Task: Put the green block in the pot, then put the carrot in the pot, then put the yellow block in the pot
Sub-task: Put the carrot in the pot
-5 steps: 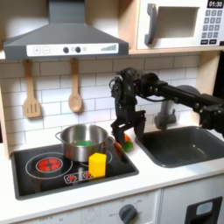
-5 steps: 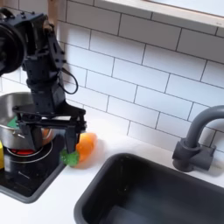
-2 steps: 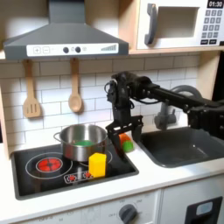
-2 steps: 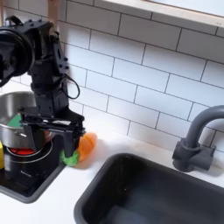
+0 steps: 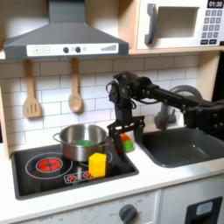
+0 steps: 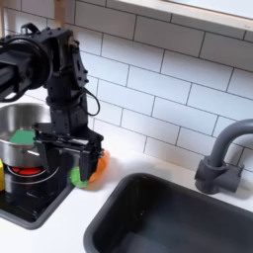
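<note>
The steel pot [image 5: 80, 147] stands on the black stovetop, and the green block [image 5: 83, 143] lies inside it. The same pot [image 6: 10, 124] and green block [image 6: 22, 136] are at the second exterior view's left. The yellow block [image 5: 97, 164] stands upright on the stove in front of the pot. Its edge [image 6: 2, 181] is at the second exterior view's left border. The carrot [image 6: 97, 164] lies on the counter beside the stove, green top toward the camera. My gripper [image 6: 71, 158] hangs open low over the carrot [image 5: 126, 140], fingers on either side. In the first exterior view the gripper [image 5: 122, 135] is just right of the pot.
A dark sink [image 6: 168, 212] with a grey faucet [image 6: 219, 158] lies to the right of the carrot. Two wooden utensils [image 5: 52, 94] hang on the tiled wall behind the stove. A red burner [image 5: 48, 164] is left of the yellow block.
My gripper has shifted only slightly over the carrot. The blocks, pot and carrot have not moved.
</note>
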